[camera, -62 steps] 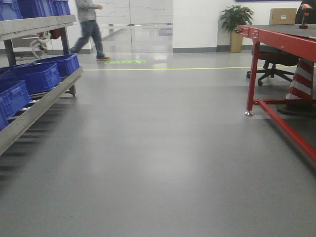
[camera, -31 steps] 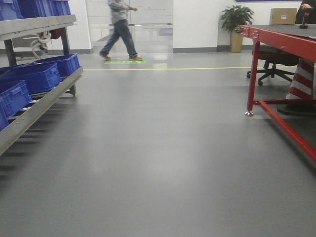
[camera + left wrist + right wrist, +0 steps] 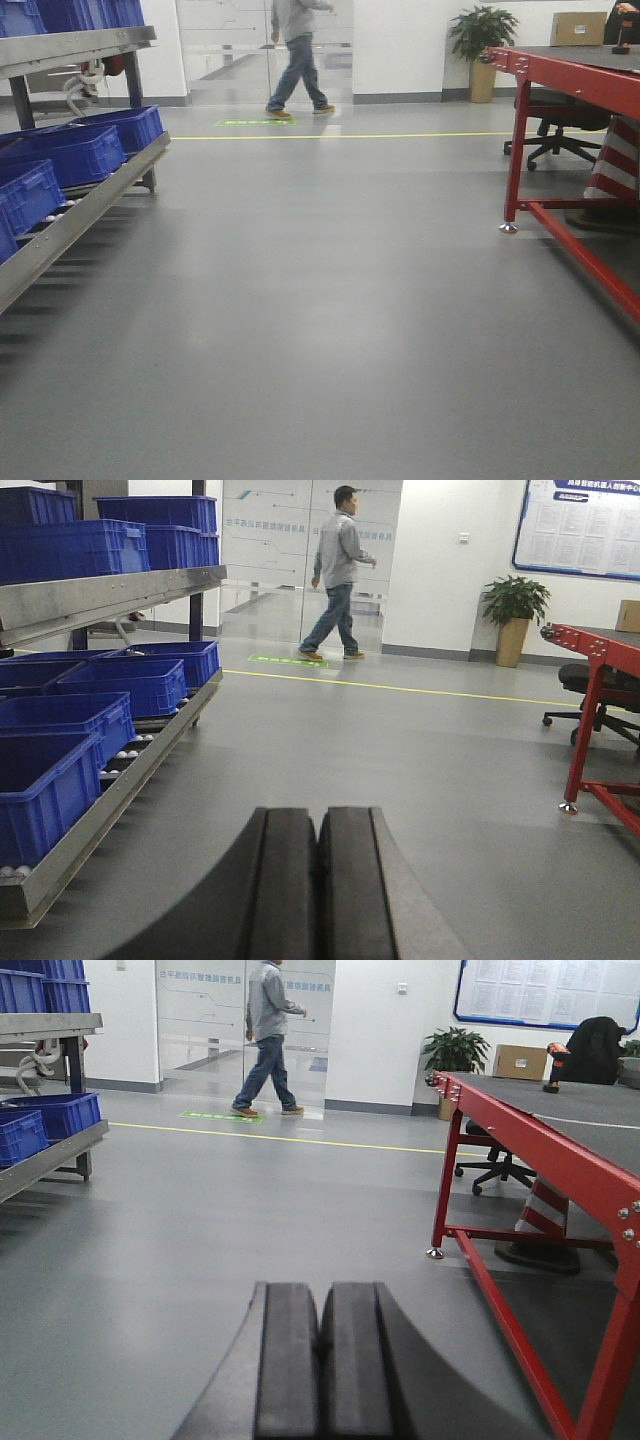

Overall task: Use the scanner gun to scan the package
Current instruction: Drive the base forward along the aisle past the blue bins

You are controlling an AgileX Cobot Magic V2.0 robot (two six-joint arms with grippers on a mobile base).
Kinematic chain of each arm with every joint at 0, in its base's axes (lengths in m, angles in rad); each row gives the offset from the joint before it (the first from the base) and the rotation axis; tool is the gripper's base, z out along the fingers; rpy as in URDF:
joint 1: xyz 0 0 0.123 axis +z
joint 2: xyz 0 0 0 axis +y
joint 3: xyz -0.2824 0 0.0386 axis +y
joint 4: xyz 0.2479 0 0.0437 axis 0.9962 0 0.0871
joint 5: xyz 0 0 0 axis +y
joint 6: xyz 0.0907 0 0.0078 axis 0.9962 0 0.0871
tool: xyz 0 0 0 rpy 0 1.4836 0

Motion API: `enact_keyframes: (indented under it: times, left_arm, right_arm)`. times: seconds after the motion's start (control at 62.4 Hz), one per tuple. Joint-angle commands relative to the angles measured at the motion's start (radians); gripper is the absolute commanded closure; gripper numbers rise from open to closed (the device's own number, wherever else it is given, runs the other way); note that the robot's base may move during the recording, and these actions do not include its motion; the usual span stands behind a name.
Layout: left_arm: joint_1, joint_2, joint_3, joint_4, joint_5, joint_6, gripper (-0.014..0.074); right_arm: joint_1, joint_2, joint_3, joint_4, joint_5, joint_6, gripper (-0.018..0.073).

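My left gripper (image 3: 319, 815) is shut and empty, its two black pads pressed together, pointing out over the grey floor. My right gripper (image 3: 320, 1290) is likewise shut and empty. A small orange and black handheld object (image 3: 553, 1065), possibly the scanner gun, stands at the far end of the red table (image 3: 520, 1125); it also shows in the front view (image 3: 624, 44). A brown cardboard box (image 3: 518, 1062) sits behind the table by the wall, also in the front view (image 3: 577, 28). Both are far from the grippers.
A metal rack (image 3: 85, 205) with several blue bins (image 3: 70, 155) runs along the left. A person (image 3: 297, 55) walks across the far end. A potted plant (image 3: 482, 45), an office chair (image 3: 555, 125) and a striped cone (image 3: 612, 170) stand near the red table (image 3: 580, 80).
The person has walked from left to right across the far end. The front view has shifted slightly. The grippers do not appear in the earlier frames.
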Motion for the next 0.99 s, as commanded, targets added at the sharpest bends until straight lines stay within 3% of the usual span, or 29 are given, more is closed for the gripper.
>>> enact_keyframes:
  times: [0.0,0.385,0.641,0.978]
  left_arm:
    - [-0.006,-0.004,-0.001,0.004,-0.025,0.002,0.0707]
    - [-0.006,-0.004,-0.001,0.004,-0.025,0.002,0.0707]
    - [0.026,-0.004,-0.001,0.004,-0.025,0.002,0.0707]
    - [0.026,-0.004,-0.001,0.004,-0.025,0.002,0.0707]
  right_arm:
    - [0.001,-0.004,0.000,-0.008,-0.020,-0.002,0.0727]
    - [0.001,-0.004,0.000,-0.008,-0.020,-0.002,0.0727]
    - [0.092,-0.004,0.000,-0.008,-0.020,-0.002,0.0727]
    - [0.094,-0.004,0.000,-0.008,-0.020,-0.002,0.0727]
